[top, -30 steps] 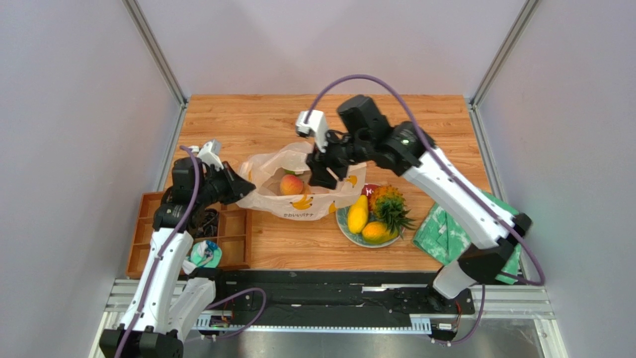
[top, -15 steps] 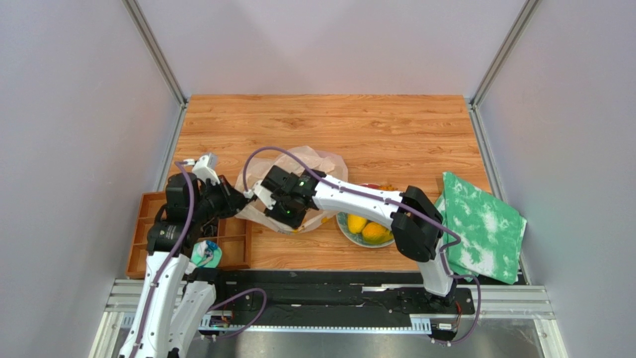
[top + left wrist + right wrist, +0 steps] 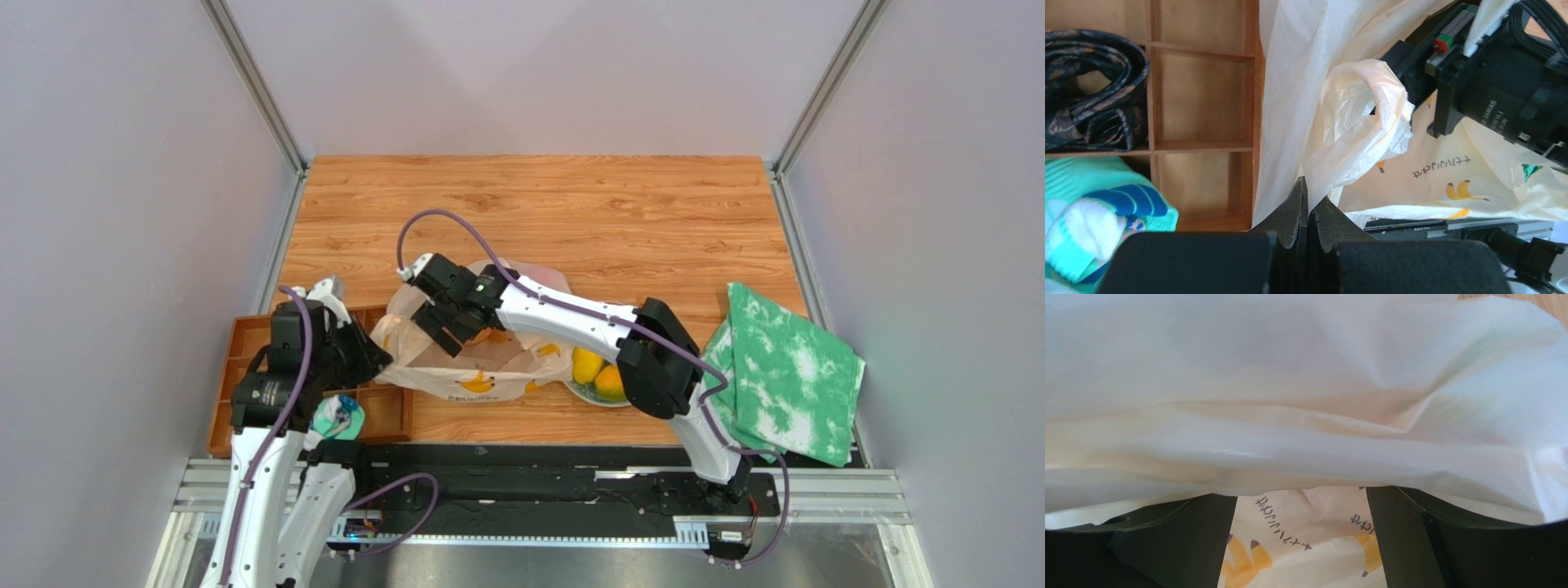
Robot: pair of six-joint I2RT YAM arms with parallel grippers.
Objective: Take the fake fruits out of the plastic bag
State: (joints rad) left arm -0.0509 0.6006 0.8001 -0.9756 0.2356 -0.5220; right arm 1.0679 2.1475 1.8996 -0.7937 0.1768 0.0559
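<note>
The plastic bag (image 3: 485, 374) lies crumpled at the middle left of the table, banana print up. My left gripper (image 3: 372, 357) is shut on the bag's left edge; the left wrist view shows the white film (image 3: 1352, 122) pinched between the closed jaws (image 3: 1308, 188). My right gripper (image 3: 445, 324) sits in the bag's mouth. In the right wrist view its dark fingers (image 3: 1186, 539) stand apart, with film draped over their tips and printed film (image 3: 1303, 533) between them. Two yellow-orange mangoes (image 3: 590, 365) lie on a plate (image 3: 577, 392), partly under the right arm. No other fruit shows.
A wooden compartment tray (image 3: 239, 368) at the near left holds dark cloth (image 3: 1088, 92) and a teal-and-white item (image 3: 336, 419). A green-and-white patterned cloth (image 3: 788, 368) lies at the right. The right arm's forearm stretches over the plate.
My right arm swung down from above the bag and left into its mouth, uncovering the green cloth. My left gripper drew the bag edge toward the near side. The peach no longer shows.
</note>
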